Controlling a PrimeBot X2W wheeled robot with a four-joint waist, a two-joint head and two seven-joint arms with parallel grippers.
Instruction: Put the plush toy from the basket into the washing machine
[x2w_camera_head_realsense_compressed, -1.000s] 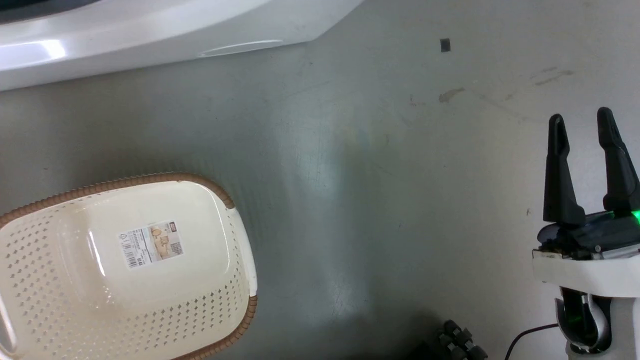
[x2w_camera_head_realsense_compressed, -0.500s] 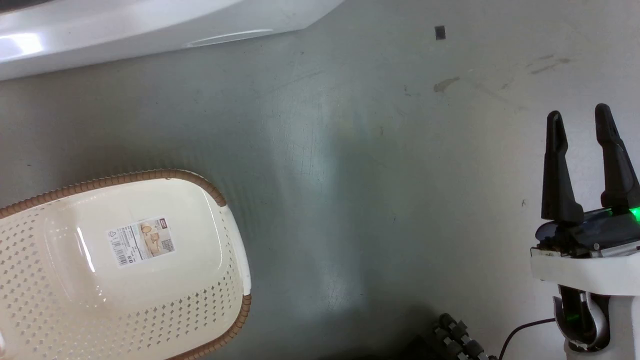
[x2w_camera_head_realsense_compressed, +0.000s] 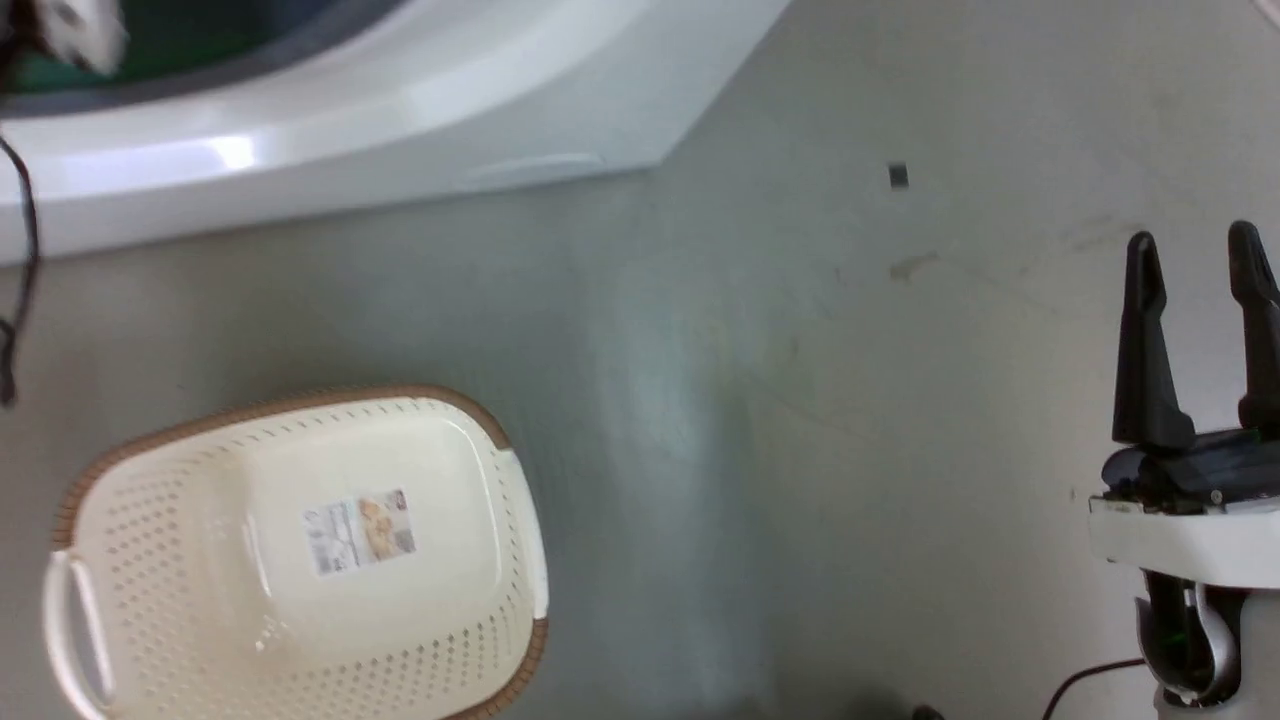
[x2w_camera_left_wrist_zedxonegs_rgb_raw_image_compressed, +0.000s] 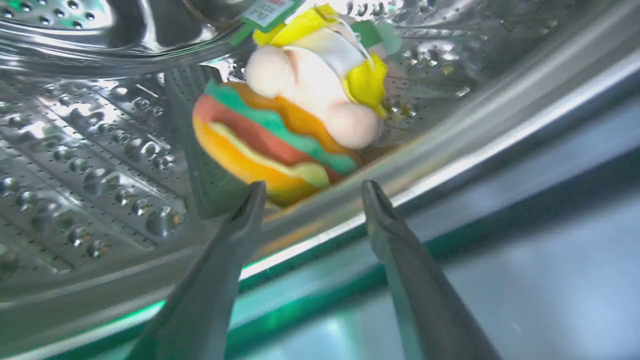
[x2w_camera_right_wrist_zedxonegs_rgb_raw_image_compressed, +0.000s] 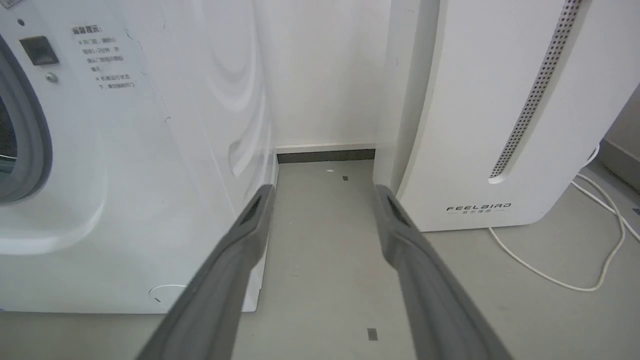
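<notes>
- The plush toy (x2w_camera_left_wrist_zedxonegs_rgb_raw_image_compressed: 300, 110) is inside the washer's steel drum (x2w_camera_left_wrist_zedxonegs_rgb_raw_image_compressed: 100, 150), just past the drum's front lip, with its hot-dog part turned toward the camera and the peach body and yellow clothing behind it.
- A green-and-white tag (x2w_camera_left_wrist_zedxonegs_rgb_raw_image_compressed: 267, 9) sticks out at the toy's far end.
- Whether the toy lies settled on the drum wall cannot be told (its outline is a little blurred).
- The left gripper (x2w_camera_left_wrist_zedxonegs_rgb_raw_image_compressed: 314, 187) points into the drum with its fingers spread wide and nothing between them.
- Its tips sit just short of the toy. One tip meets the toy's lower edge in the left wrist view, but contact cannot be told.
- The basket (x2w_camera_head_realsense_compressed: 150, 520) stands on the grey floor (x2w_camera_head_realsense_compressed: 800, 450) in front of the washer (x2w_camera_head_realsense_compressed: 400, 130), near it but apart.
- Inside it only the label sticker (x2w_camera_head_realsense_compressed: 360, 530) shows on the bottom.
- The right gripper (x2w_camera_head_realsense_compressed: 1194, 240) hangs over bare floor at the lower right of the head view, well apart from the basket, fingers wide and holding nothing.
- In the right wrist view that gripper aims at the gap between the washer's side and a white slanted appliance (x2w_camera_right_wrist_zedxonegs_rgb_raw_image_compressed: 475, 125) with grey lettering.
- A white cable (x2w_camera_right_wrist_zedxonegs_rgb_raw_image_compressed: 575, 270) loops on the floor beside that appliance.
</notes>
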